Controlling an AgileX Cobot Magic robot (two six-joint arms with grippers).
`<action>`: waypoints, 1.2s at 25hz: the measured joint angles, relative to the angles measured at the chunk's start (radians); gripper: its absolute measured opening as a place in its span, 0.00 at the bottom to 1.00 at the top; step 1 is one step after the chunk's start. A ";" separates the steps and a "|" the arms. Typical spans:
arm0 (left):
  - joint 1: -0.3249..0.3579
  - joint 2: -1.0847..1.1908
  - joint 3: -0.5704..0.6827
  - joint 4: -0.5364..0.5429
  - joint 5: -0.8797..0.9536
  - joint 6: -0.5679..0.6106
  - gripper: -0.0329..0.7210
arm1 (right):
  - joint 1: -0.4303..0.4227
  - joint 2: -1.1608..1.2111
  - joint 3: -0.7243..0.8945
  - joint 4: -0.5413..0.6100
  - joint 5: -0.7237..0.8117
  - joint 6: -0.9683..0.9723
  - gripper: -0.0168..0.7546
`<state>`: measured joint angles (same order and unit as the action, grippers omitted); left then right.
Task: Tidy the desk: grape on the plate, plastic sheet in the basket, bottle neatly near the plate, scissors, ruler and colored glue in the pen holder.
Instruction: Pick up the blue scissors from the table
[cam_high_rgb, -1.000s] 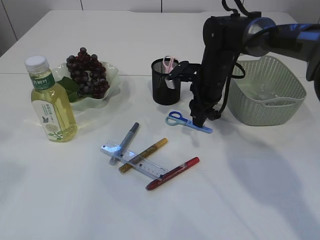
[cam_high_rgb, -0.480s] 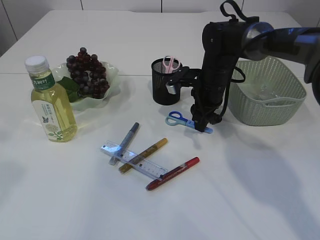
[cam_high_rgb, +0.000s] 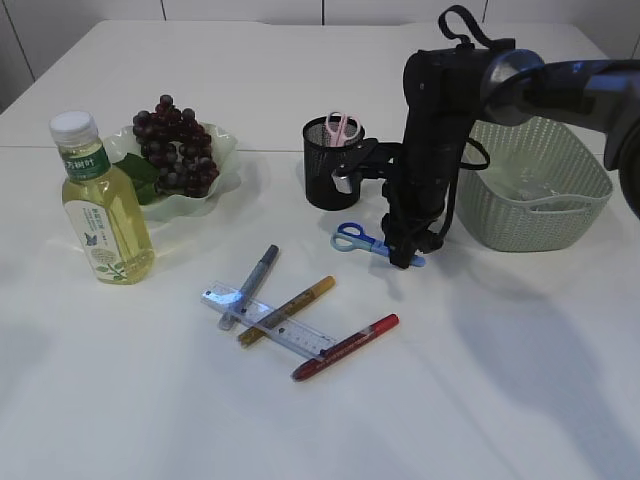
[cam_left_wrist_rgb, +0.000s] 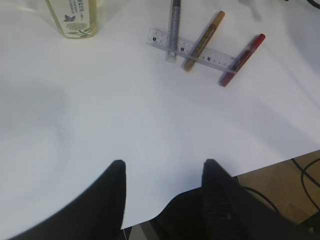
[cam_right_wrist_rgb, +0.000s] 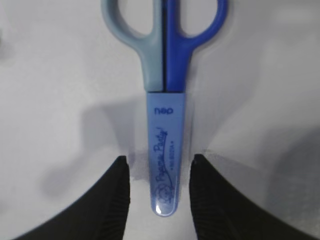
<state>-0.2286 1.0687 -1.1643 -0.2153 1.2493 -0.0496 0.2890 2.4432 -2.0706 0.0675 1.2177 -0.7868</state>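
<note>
Blue scissors (cam_high_rgb: 355, 238) lie flat on the table in front of the black pen holder (cam_high_rgb: 330, 170). My right gripper (cam_high_rgb: 405, 260) points down over their sheathed blade end. In the right wrist view the blue sheath (cam_right_wrist_rgb: 167, 150) lies between the fingers of the open right gripper (cam_right_wrist_rgb: 160, 170), with a gap on each side. The ruler (cam_high_rgb: 268, 320) lies under silver (cam_high_rgb: 250, 285), gold (cam_high_rgb: 288, 310) and red (cam_high_rgb: 347, 346) glue pens. My left gripper (cam_left_wrist_rgb: 162, 167) hangs open and empty over the table's front edge. Grapes (cam_high_rgb: 175, 145) rest on the plate (cam_high_rgb: 215, 195), with the bottle (cam_high_rgb: 105, 210) upright beside it.
Pink scissors (cam_high_rgb: 340, 125) stand in the pen holder. The green basket (cam_high_rgb: 535, 215) sits right of my right arm, with something clear glinting inside. The left wrist view shows the ruler (cam_left_wrist_rgb: 192, 47) and the bottle (cam_left_wrist_rgb: 75, 17) far ahead.
My right gripper has come down and slightly rightward onto the sheathed end of the blue scissors. Everything else is unmoved.
</note>
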 joint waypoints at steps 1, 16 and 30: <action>0.000 0.000 0.000 0.000 0.000 0.000 0.52 | 0.000 0.005 0.000 0.000 0.000 0.000 0.45; 0.000 0.000 0.000 0.000 0.000 0.000 0.52 | 0.000 0.012 0.000 0.000 0.000 0.000 0.45; 0.000 0.000 0.000 -0.002 0.000 0.000 0.52 | 0.000 0.012 0.000 0.000 0.000 0.000 0.27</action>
<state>-0.2286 1.0687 -1.1643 -0.2176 1.2493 -0.0496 0.2890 2.4557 -2.0706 0.0675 1.2177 -0.7868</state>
